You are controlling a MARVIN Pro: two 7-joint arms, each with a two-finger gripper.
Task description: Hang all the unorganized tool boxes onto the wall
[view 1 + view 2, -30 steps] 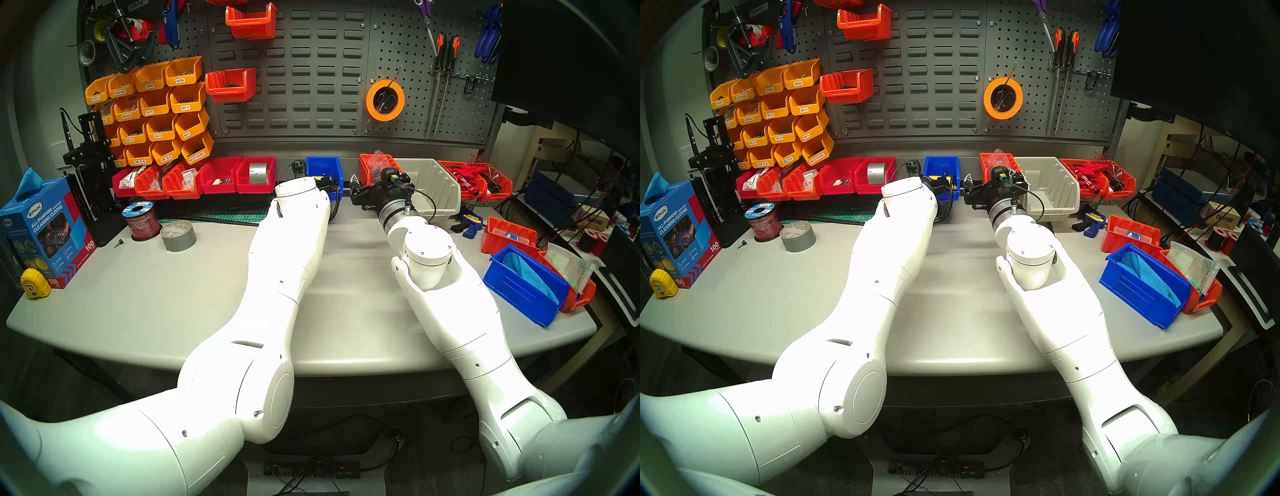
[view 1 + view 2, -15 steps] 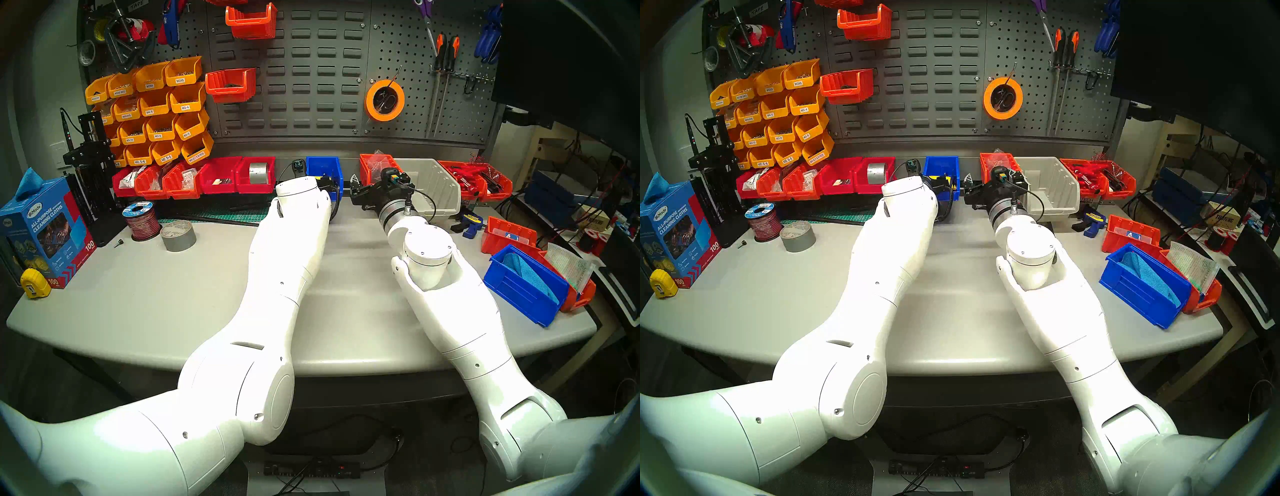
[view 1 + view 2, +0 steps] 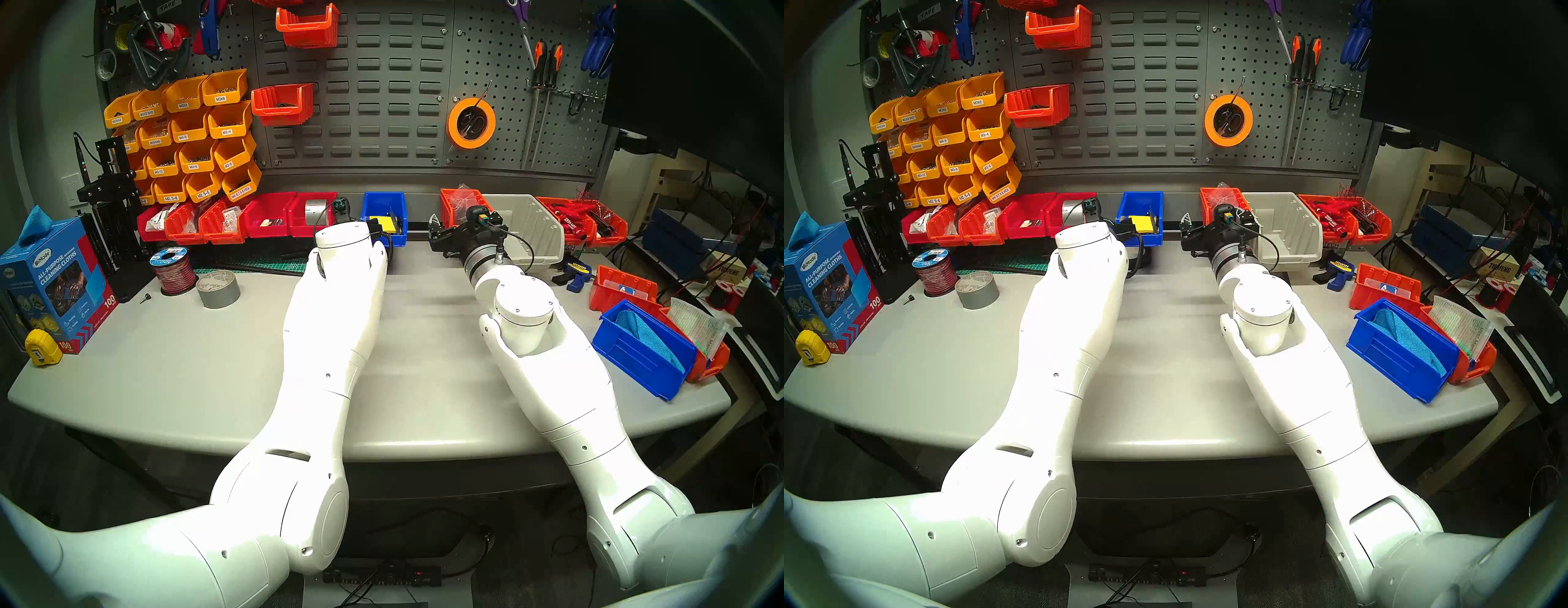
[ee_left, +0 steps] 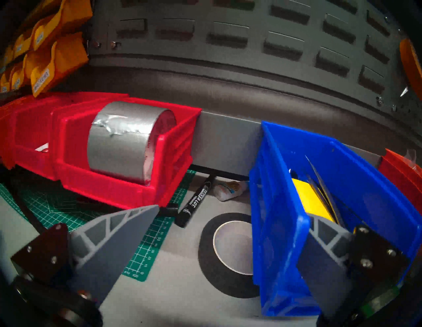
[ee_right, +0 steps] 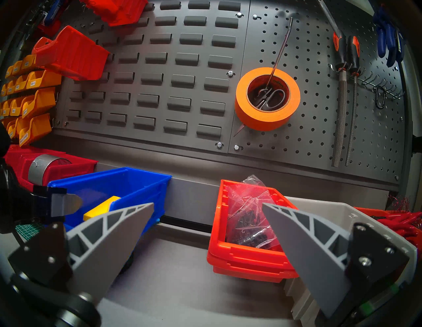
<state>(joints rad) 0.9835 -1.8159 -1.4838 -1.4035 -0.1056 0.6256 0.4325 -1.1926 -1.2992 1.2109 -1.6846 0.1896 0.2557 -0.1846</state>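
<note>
A blue tool box (image 3: 384,212) with a yellow notepad stands at the wall's (image 3: 382,106) bottom rail. My left gripper (image 4: 235,211) is open astride its left side wall (image 4: 276,228): one finger inside, the other outside over the table. My right gripper (image 5: 207,204) hangs open and empty between that box and an orange tool box (image 5: 246,249) holding a plastic bag. Another blue tool box (image 3: 640,352) with a cloth and two orange ones (image 3: 621,288) (image 3: 712,361) sit at the table's right end. Three orange boxes (image 3: 282,104) (image 3: 307,25) hang on the wall.
A black tape ring (image 4: 228,251) and a marker (image 4: 196,201) lie beside the blue box. Red bins (image 3: 271,214) line the rail at left, the nearest holding grey tape. A grey bin (image 3: 530,229) stands right of the orange box. A duct tape roll (image 3: 218,288) lies on the left.
My left arm has swung left, and the blue box with the notepad has slid left along the rail with it. The right arm has not moved.
</note>
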